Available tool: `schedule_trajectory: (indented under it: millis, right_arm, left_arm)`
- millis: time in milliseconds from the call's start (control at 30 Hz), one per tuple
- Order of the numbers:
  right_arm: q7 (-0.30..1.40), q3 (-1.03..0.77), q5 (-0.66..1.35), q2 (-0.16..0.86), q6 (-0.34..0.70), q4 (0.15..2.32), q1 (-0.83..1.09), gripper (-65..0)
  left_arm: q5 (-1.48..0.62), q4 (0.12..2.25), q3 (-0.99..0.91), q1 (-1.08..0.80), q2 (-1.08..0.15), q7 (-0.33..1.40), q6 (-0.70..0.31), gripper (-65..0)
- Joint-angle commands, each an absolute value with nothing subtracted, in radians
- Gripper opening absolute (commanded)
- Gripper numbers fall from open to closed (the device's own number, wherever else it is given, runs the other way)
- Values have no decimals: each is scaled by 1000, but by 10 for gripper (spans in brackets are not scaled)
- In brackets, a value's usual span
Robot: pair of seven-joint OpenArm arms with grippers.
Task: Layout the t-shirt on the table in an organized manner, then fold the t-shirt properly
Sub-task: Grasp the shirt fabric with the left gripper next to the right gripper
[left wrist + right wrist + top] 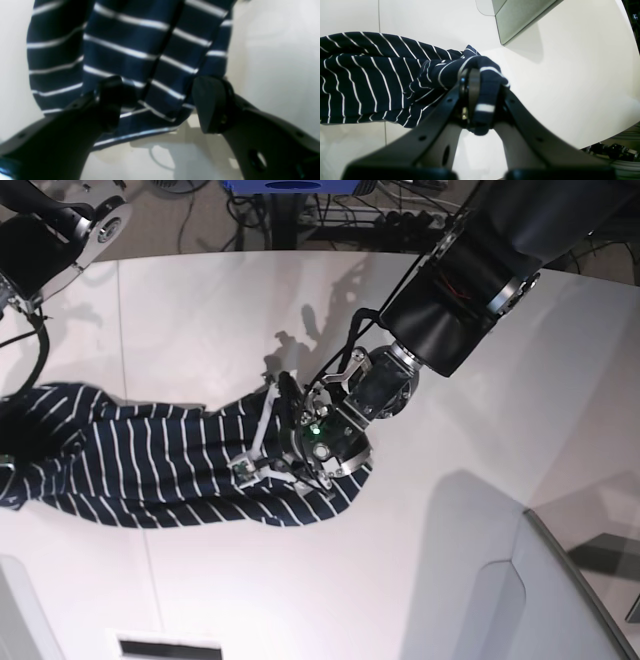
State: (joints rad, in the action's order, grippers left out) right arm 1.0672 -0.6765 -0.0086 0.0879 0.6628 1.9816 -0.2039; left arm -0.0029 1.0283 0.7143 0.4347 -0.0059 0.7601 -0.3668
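Overhead, two dark arms are working over one striped shirt.
Left arm: reaching down from the far corner, wrist bending toward the middle of the table.
Left gripper: jaws standing wide apart, one finger on each side of a fold lying on the table, not pinching it.
Right arm: coming in at the other side, mostly out of the overhead view.
Right gripper: jaws clamping a bunched wad of fabric.
T-shirt: lying stretched in a long crumpled band across the table, one end under each gripper.
Edges: the table's curved far rim is running behind both arms.
Open room: bare white tabletop is lying in front of and behind the shirt.
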Motion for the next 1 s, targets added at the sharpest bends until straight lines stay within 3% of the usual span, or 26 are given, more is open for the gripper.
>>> schedule_trajectory:
  millis: [0,333,433,533,633,967]
  right_arm:
    - [1044,-676,-4,104,657,1997,-225,-627]
    - [1044,-676,-4,104,657,1997,-225,-627]
    - [1044,-676,-4,104,657,1997,-225,-627]
    - [1044,-676,-4,104,657,1997,-225,-627]
    - [1044,-676,-4,104,657,1997,-225,-627]
    - [1044,-676,-4,104,657,1997,-225,-627]
  left_arm:
    - [-4,1038,711,461,5,746,-360,-212]
    - [-2,966,720,470,8,745,-360,-217]
    - [-2,966,722,473,10,745,-361,-316]
    - [-2,966,722,473,12,745,-361,-469]
    - [-2,966,722,473,13,745,-361,-553]
    - [-2,958,722,473,13,743,-363,-589]
